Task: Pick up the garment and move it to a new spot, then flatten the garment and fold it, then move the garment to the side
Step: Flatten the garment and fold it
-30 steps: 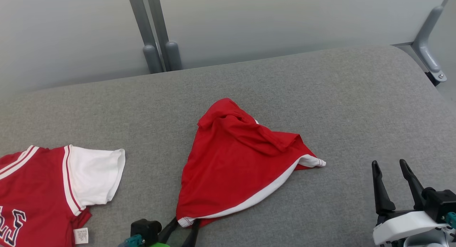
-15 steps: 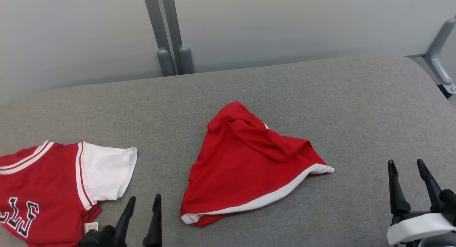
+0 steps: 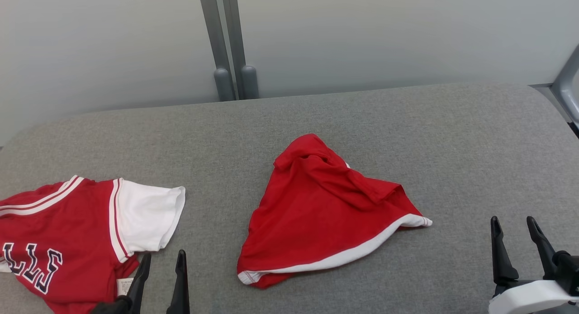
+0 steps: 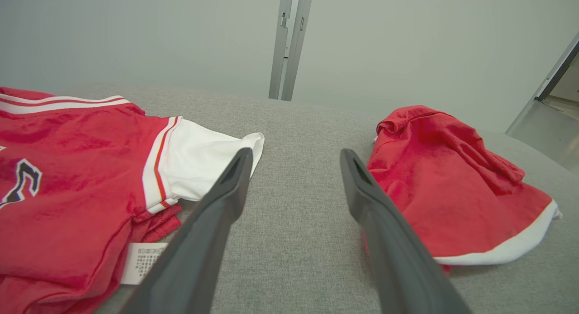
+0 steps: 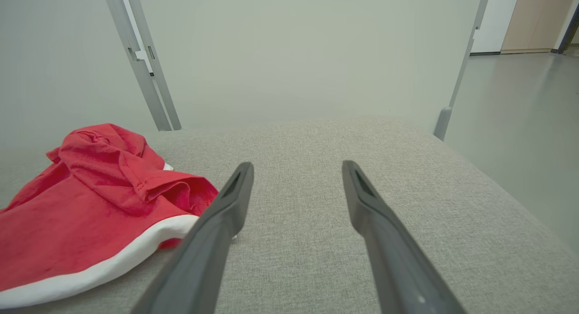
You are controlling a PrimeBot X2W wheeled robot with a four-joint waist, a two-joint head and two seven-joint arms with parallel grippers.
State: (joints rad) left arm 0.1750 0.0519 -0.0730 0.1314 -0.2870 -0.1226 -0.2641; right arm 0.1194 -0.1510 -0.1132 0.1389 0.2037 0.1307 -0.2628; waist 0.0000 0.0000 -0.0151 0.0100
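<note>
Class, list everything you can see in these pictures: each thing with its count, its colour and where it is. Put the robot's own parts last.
red garment: one, red with white trim, crumpled in the middle of the table.
jersey: one, red with a white sleeve and dark lettering, lying at the table's left end.
care label: one, white, at the jersey's lower edge.
table: one, grey fabric top, across the whole scene.
posts: two, grey metal, side by side behind the table.
wall panel: one, pale grey, behind the table.
left gripper: one, dark fingers, open, between the jersey and the red garment.
right gripper: one, dark fingers, open, over bare table to the right of the red garment.
</note>
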